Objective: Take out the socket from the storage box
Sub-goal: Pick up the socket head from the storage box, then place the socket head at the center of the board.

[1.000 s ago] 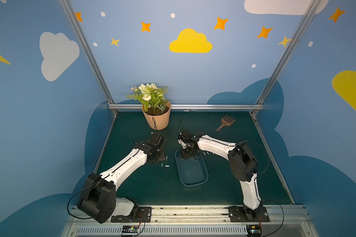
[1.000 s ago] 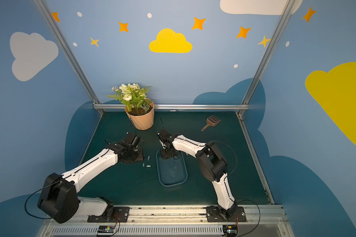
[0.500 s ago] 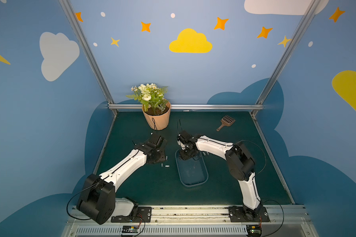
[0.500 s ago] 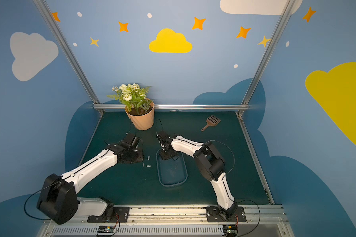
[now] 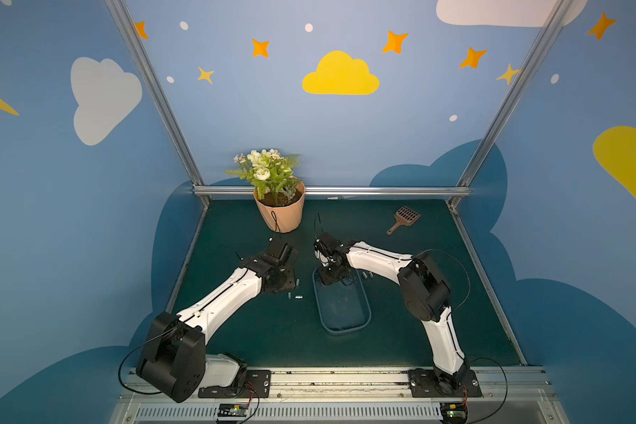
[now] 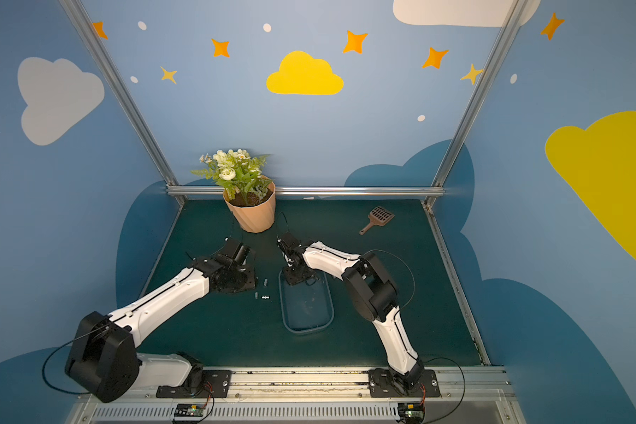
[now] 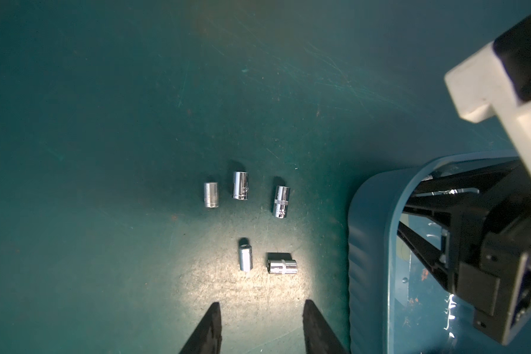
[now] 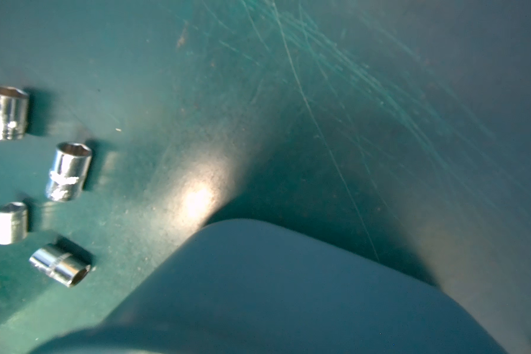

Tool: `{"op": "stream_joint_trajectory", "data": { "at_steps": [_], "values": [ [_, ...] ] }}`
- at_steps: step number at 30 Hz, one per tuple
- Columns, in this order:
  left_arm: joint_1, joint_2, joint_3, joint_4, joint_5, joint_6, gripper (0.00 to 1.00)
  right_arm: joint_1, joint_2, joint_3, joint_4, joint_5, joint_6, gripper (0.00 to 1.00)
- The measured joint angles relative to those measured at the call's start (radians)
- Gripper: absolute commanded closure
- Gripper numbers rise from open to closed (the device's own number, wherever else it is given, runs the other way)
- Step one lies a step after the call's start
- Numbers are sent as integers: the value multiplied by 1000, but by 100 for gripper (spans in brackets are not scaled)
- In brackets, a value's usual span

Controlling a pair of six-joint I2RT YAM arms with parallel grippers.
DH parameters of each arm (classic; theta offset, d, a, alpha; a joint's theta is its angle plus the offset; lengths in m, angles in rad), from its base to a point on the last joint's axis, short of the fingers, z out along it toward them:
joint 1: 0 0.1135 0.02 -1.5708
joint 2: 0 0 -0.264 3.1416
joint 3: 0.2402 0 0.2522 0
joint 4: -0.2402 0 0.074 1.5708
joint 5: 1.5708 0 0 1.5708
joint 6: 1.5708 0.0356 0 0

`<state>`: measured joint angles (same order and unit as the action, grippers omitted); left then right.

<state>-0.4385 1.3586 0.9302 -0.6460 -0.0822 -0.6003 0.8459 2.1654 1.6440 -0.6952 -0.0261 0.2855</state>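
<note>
The right gripper (image 5: 327, 278) reached down into the far end of the storage box (image 5: 342, 331), close to its wall. Whether its jaws were clenched on a socket or on nothing, I could not tell; the right wrist view showed only the blurred box wall and some sockets on the table beside it. If a socket remained in the box, it was hidden under this gripper. Five sockets (image 7: 281, 201) lay on the table (image 5: 272, 337) just beside the box, and four sockets (image 8: 69, 171) on its other side.

The left gripper (image 7: 261, 306) hung above the table near the five, its jaws released and empty.

In my judgement the main danger was the box itself. It looked light, so a jaw catching the wall or rim during the lift could drag or tip it, and it could then push the sockets lying beside it. A chrome socket is also smooth and round: a weak grasp could let it slip back inside, or roll away after release.
</note>
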Motion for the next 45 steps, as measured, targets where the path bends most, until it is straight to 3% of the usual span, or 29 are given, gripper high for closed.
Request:
{"op": "stream_joint_trajectory", "data": {
  "at_steps": [10,22,35,45],
  "values": [
    [0,-3,-3,0,0,0,55,0,-2,-7,5,7,3,80],
    [0,-3,-3,0,0,0,55,0,-55,-62,1,10,3,81],
    [0,0,-3,1,2,0,55,-27,-290,-127,-16,39,-2,81],
    [1,2,-3,4,4,0,55,-193,-512,-297,-28,77,-5,81]
  ]
}}
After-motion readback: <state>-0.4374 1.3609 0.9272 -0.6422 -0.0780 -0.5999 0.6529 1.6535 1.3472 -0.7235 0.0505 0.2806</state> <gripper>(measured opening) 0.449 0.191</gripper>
